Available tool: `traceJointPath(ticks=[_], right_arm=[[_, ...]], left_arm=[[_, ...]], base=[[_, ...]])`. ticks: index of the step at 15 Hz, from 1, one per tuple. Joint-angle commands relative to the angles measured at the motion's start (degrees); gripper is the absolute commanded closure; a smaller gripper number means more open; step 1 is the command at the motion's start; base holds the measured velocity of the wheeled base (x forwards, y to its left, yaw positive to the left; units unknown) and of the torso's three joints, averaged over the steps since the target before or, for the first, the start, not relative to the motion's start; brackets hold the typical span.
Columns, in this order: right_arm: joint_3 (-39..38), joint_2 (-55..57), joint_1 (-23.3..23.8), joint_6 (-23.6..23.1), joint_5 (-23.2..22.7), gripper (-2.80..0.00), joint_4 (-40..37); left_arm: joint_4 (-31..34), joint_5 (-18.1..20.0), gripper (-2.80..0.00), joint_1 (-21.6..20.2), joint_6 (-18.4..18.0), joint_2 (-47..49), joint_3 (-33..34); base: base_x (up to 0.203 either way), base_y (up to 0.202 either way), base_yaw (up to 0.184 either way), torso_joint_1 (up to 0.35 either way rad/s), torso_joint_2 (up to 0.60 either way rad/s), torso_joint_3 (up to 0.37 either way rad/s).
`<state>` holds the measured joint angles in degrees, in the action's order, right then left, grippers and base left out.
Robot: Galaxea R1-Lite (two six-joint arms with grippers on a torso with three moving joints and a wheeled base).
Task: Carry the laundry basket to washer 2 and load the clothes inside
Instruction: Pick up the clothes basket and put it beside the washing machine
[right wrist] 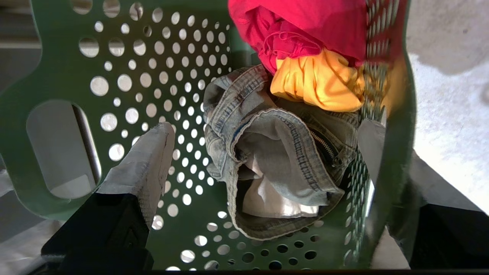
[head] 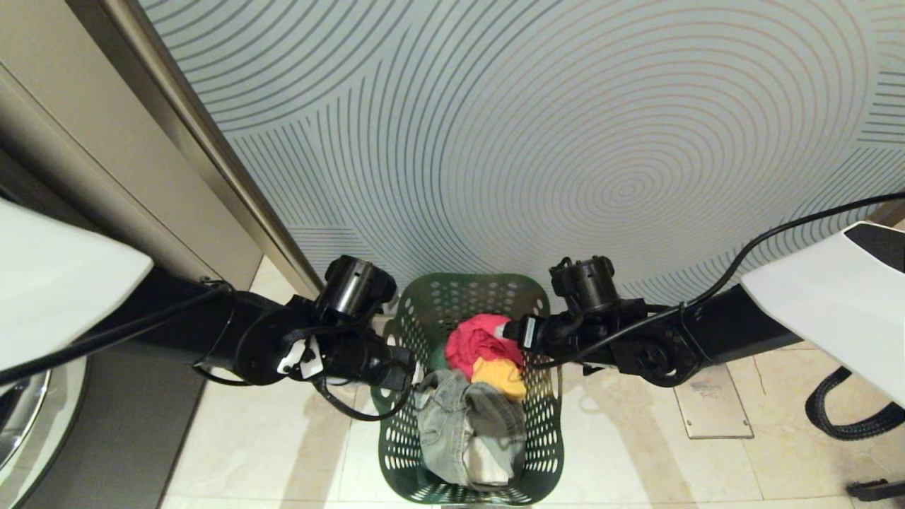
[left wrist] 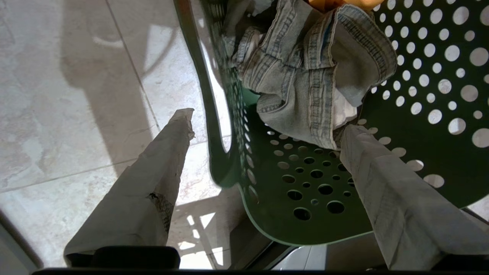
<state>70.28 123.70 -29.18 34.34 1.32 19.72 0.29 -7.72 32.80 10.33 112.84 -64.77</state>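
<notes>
On floor: laundry basket (head: 468, 396) | left claw (left wrist: 263, 133) agape astride rim | right claw (right wrist: 267, 133) likewise

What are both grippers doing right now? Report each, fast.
Left gripper: open, astride the laundry basket wall, holding nothing.
Right gripper: open, astride the opposite wall, holding nothing.

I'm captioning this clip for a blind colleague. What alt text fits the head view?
A dark green laundry basket on pale floor tiles holds jeans, a red garment and a yellow one. The left gripper and the right gripper flank its rim, before a wall patterned with concentric lines.
</notes>
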Motion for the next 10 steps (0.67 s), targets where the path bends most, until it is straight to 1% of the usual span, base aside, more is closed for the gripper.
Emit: traceJointPath(ticks=[1,3,7,8,10], right_arm=[[-0.4,0.23,-0.17,0.53,-0.09,-2.8,0.16],[-0.41,0.23,-0.26,1.17,-0.09,-2.8,0.23],[-1.43,1.11,-0.1,1.78,-0.04,-2.8,0.48],[-2.25,1.06,-0.11,1.85,-0.19,-2.8,1.77],[-4.35,1.84,-0.23,1.74,-0.62,-2.8,8.04]], left_arm=[[0.14,0.21,-2.8,0.57,0.2,2.98,-1.81],[0.3,2.47,-2.8,0.76,0.53,3.61,-2.34],[0.59,6.4,-2.8,1.03,2.98,4.06,-2.46],[0.53,7.93,-2.8,1.03,3.14,4.25,-2.48],[0.5,9.46,-2.8,1.03,3.75,5.08,-2.65]], base=[[0.0,0.0,0.0,0.0,0.0,0.0],[0.0,0.0,0.0,0.0,0.0,0.0],[0.0,0.0,0.0,0.0,0.0,0.0],[0.0,0.0,0.0,0.0,0.0,0.0],[0.0,0.0,0.0,0.0,0.0,0.0]])
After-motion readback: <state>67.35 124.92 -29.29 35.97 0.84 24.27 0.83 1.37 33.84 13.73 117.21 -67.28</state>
